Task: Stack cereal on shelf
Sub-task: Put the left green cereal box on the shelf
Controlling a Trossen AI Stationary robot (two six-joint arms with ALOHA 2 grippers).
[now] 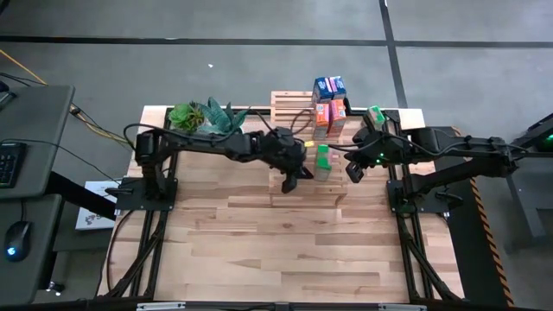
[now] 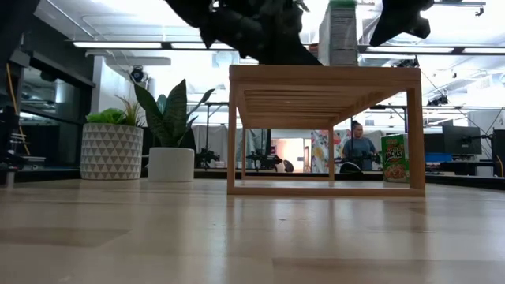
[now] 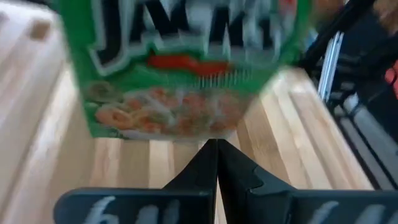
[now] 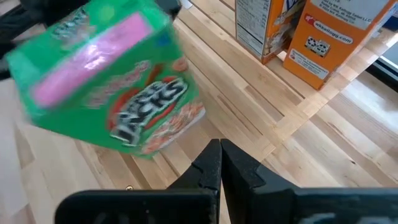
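Taking the wooden shelf [image 1: 291, 108] as the landmark, two potted plants [image 1: 206, 115] are seen at its left on the tabletop [image 1: 259, 233], a low leafy one in a patterned pot [image 2: 111, 150] and a taller one in a plain white pot [image 2: 171, 163].

The left gripper [image 1: 292, 180] is placed above the shelf, just left of a green cereal box [image 1: 322, 161]; its fingers are pressed together, nothing being held. In the left wrist view the green box [image 3: 186, 68] is seen standing on the shelf just beyond the closed fingertips [image 3: 217, 163].

On the shelf's right part, blue boxes [image 1: 329, 86] are set at the back and orange boxes [image 1: 328, 118] at the front. The orange boxes [image 4: 311, 34] are also seen in the right wrist view.

The right gripper [image 1: 355, 168] is found above the shelf's right end, just right of the green box, with its fingers likewise closed on nothing. Another green box [image 1: 376, 114] is seen just right of the shelf, near the right arm.

In the low view a person [image 2: 360, 147] is seen far behind the shelf.
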